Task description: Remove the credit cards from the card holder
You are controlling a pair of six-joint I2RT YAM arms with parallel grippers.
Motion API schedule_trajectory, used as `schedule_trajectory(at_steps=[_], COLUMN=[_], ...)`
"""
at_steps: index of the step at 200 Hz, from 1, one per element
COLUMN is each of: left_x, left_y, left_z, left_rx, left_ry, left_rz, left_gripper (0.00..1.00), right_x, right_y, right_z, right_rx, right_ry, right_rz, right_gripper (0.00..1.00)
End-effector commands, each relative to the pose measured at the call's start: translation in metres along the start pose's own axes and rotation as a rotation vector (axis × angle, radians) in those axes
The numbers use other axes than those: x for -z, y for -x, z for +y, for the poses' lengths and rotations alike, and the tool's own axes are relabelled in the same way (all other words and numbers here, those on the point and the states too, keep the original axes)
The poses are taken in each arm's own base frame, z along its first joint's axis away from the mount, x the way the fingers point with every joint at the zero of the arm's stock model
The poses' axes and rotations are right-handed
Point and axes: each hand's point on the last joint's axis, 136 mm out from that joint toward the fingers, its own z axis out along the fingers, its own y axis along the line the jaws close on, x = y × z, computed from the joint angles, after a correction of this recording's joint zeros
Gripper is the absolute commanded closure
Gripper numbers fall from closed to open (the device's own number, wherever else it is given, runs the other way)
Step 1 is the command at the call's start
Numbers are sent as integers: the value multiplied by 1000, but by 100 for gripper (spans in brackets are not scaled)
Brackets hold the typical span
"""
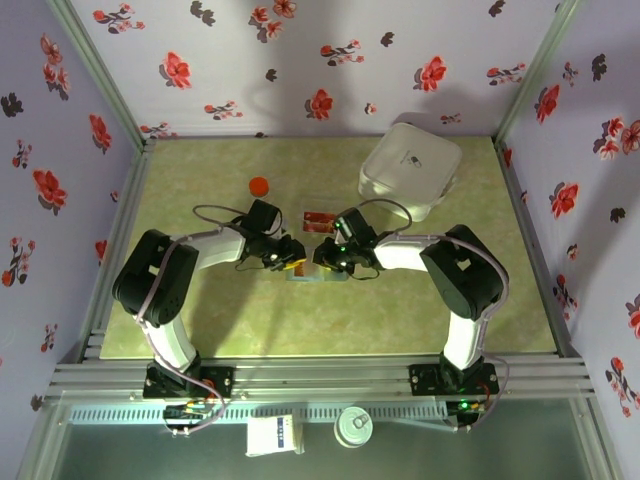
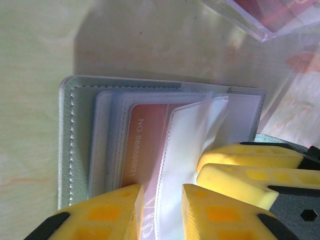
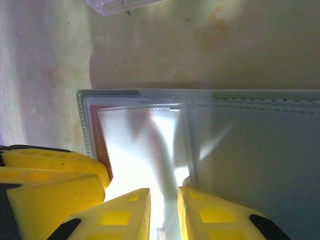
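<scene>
Yellow fingertips (image 2: 105, 212) of left pincer (image 2: 161, 192) narrowly parted astride a red credit card (image 2: 145, 145) in its clear sleeve (image 2: 192, 145), contact unclear, right pincer (image 3: 164, 196) narrowly parted at the adjoining sleeve, card holder (image 2: 67, 145) open flat on counter (image 2: 35, 50) centre, clear box (image 2: 260, 20) near

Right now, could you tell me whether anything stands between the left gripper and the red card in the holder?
Yes: the red card lies inside a clear sleeve of the card holder, and another loose clear sleeve overlaps it at the left gripper.
</scene>
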Motion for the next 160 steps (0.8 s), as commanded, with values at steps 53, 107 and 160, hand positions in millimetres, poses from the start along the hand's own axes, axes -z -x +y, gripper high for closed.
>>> schedule_trajectory(at_steps=[53, 107, 160], left_x=[-7, -6, 1], left_y=[-1, 1, 4], left_z=[-6, -12, -21], left_rx=[8, 2, -10], left_ry=[7, 9, 0], left_rz=[24, 28, 17], left_gripper=[74, 77, 84], right_x=[1, 0, 4], right_y=[-2, -2, 0], right_z=[-1, 0, 8], right_rx=[-41, -50, -40], right_ry=[53, 81, 113], right_rz=[1, 0, -7], right_gripper=[78, 79, 79])
